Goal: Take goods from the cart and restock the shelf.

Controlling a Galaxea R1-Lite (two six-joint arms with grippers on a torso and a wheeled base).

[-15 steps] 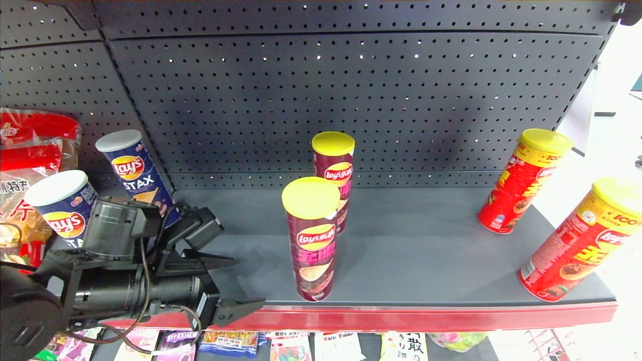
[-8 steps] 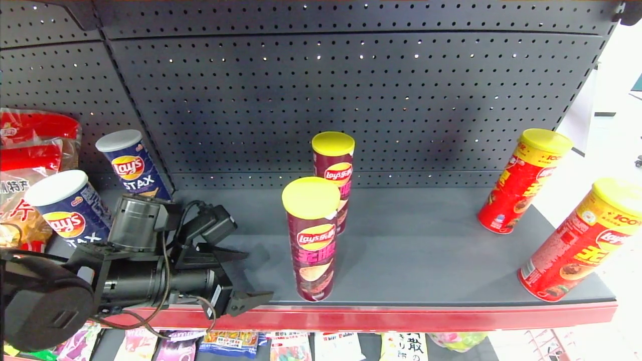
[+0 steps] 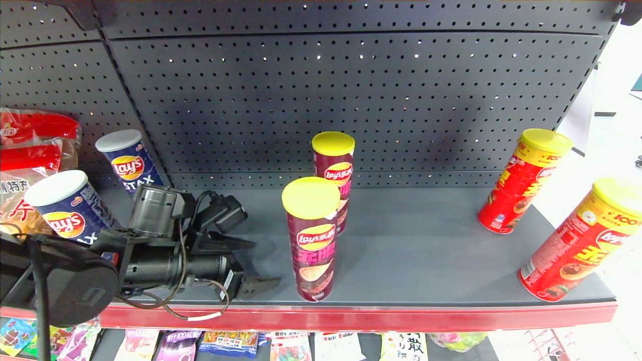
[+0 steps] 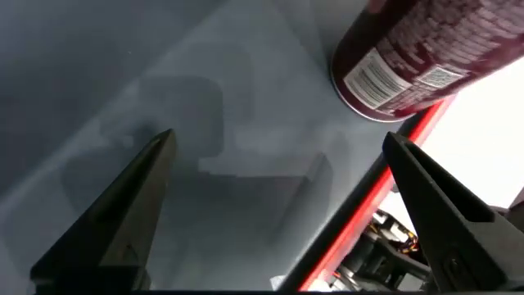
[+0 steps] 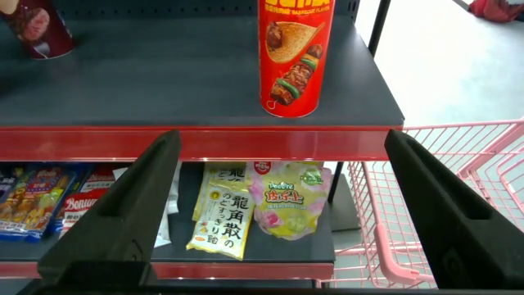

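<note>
My left gripper (image 3: 264, 263) is open and holds nothing. It hovers low over the grey shelf (image 3: 401, 260), just left of the front maroon chip can (image 3: 312, 240). That can's base (image 4: 409, 57) appears in the left wrist view beyond the spread left gripper (image 4: 278, 139). A second maroon can (image 3: 333, 175) stands behind the first. Two red cans (image 3: 521, 183) (image 3: 577, 245) stand at the shelf's right end. My right gripper (image 5: 282, 135) is open and empty in front of the shelf's red front edge (image 5: 246, 141), below a red can (image 5: 293, 53).
Two blue cans (image 3: 131, 163) (image 3: 65, 208) and red snack bags (image 3: 35, 145) stand at the left. Snack packets (image 5: 291, 197) lie on the lower shelf. A pink wire cart (image 5: 442, 205) is to the right of the shelf. Bare shelf lies between the maroon and red cans.
My left arm has moved right and further over the shelf, toward the front maroon can, with its gripper staying open. The cans have not moved.
</note>
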